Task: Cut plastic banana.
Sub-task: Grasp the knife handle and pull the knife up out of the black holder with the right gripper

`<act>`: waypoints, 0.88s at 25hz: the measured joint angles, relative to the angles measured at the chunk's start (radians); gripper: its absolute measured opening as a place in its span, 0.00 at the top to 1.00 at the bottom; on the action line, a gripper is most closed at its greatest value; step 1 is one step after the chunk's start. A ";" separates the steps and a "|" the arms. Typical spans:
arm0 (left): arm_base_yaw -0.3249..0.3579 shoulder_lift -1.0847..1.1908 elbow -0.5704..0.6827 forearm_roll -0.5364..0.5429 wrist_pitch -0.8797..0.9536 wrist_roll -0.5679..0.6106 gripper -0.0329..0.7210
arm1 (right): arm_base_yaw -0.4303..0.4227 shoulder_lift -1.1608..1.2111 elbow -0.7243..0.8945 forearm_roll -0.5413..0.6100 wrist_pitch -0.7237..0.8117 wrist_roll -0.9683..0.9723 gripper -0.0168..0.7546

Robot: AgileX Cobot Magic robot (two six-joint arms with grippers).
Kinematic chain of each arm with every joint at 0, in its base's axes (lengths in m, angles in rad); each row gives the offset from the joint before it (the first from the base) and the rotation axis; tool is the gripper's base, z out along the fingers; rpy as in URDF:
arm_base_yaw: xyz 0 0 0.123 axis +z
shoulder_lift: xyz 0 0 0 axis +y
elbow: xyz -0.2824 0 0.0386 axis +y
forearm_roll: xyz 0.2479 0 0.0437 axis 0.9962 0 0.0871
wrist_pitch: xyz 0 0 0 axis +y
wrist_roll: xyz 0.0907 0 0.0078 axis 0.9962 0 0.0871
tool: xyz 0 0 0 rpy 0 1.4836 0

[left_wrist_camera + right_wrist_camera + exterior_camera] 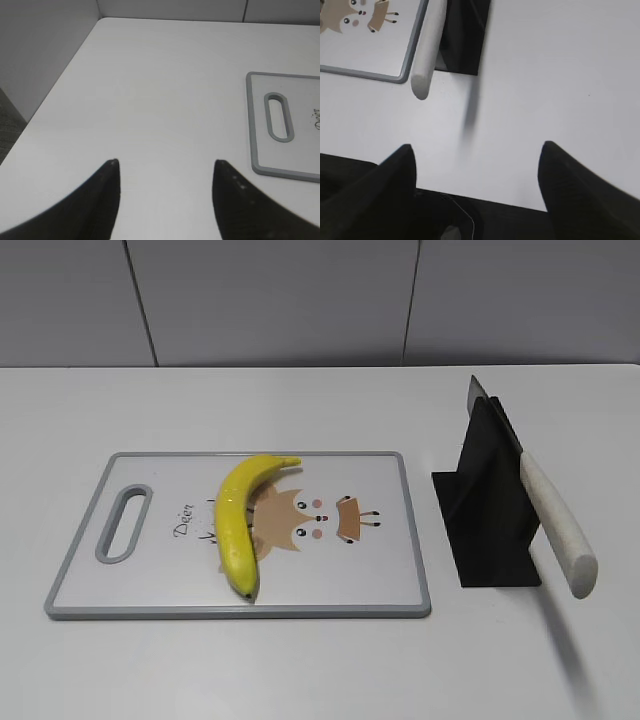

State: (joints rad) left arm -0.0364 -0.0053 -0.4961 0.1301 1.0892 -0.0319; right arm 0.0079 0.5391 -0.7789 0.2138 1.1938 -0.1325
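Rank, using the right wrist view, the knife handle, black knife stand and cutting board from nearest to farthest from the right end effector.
1. Knife handle, its butt end upper left of the right end effector.
2. Black knife stand, behind the handle.
3. Cutting board, far left corner; close to the stand.

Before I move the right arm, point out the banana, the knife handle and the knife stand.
banana (236, 525): exterior view, middle of its yellow body.
knife handle (556, 521): exterior view, mid white grip.
knife stand (478, 502): exterior view, black upright panel left of the blade.

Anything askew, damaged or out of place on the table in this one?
Nothing stands out. The plastic banana lies whole on the cutting board, the knife rests in its black stand, and both the left gripper and right gripper are open and empty.
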 joint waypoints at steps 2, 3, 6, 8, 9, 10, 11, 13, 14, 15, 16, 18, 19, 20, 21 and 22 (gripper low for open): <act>0.000 0.000 0.000 0.000 0.000 0.000 0.20 | 0.012 0.050 -0.029 0.000 0.004 0.018 0.22; 0.000 0.000 0.000 0.000 0.000 0.000 0.20 | 0.020 0.076 -0.042 0.000 0.009 0.023 0.22; 0.000 0.000 0.000 0.000 0.000 0.000 0.20 | 0.053 0.161 -0.079 0.001 0.020 0.040 0.22; 0.000 0.000 0.000 0.000 0.000 0.000 0.20 | 0.066 0.220 -0.106 0.008 0.021 0.046 0.22; 0.000 0.000 0.000 0.000 0.000 0.000 0.20 | 0.071 0.252 -0.121 0.015 0.021 0.048 0.22; 0.000 0.000 0.000 0.000 0.000 0.000 0.20 | 0.073 0.284 -0.135 0.023 0.021 0.049 0.22; 0.000 0.000 0.000 0.000 0.000 0.000 0.20 | 0.074 0.312 -0.146 0.032 0.021 0.049 0.22; 0.000 0.000 0.000 0.000 0.000 0.000 0.20 | 0.074 0.388 -0.171 0.043 0.020 0.048 0.22; 0.000 0.000 0.000 0.000 0.000 0.000 0.20 | 0.074 0.422 -0.182 0.050 0.020 0.045 0.22; 0.000 0.000 0.000 0.000 0.000 0.000 0.20 | 0.074 0.465 -0.192 0.059 0.020 0.040 0.22; 0.000 0.000 0.000 0.000 0.000 0.000 0.20 | 0.074 0.510 -0.202 0.073 0.020 0.037 0.22; 0.000 0.000 0.000 0.000 0.000 0.000 0.20 | 0.074 0.582 -0.221 0.104 0.019 0.030 0.22; 0.000 0.000 0.000 0.000 0.000 0.000 0.20 | 0.074 0.618 -0.231 0.118 0.019 0.026 0.22; 0.000 0.000 0.000 0.000 0.000 0.000 0.20 | 0.075 0.650 -0.241 0.127 0.019 0.025 0.22; 0.000 0.000 0.000 0.000 0.000 0.000 0.20 | 0.079 0.676 -0.251 0.129 0.019 0.023 0.22; 0.000 0.000 0.000 0.000 0.000 0.000 0.20 | 0.087 0.704 -0.259 0.130 0.019 0.023 0.22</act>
State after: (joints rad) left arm -0.0364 -0.0053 -0.4961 0.1301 1.0892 -0.0319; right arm 0.0946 1.2430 -1.0376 0.3443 1.2125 -0.1093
